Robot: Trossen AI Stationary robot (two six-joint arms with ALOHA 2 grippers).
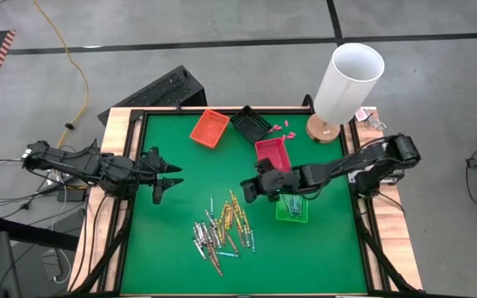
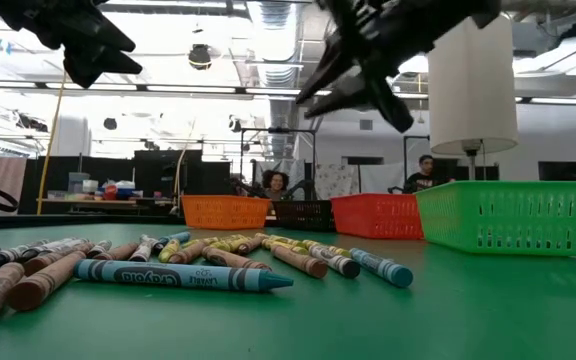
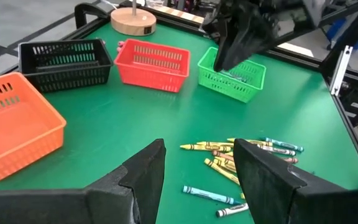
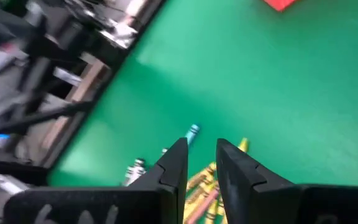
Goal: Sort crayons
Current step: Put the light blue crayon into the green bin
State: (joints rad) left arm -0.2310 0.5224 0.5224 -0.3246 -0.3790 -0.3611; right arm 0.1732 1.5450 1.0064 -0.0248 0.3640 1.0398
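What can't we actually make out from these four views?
- Contents of the green basket: high view, partly covered by the right arm; sticks inside too small to give colours.
- Orange basket: left wrist view, cut off by the picture's edge.
- Crayon pile: high view, too small to count or read wrappers.
- Right pincer: right wrist view, open with nothing in the gap; beyond the table edge, motion blur.
- Left pincer: open, empty.
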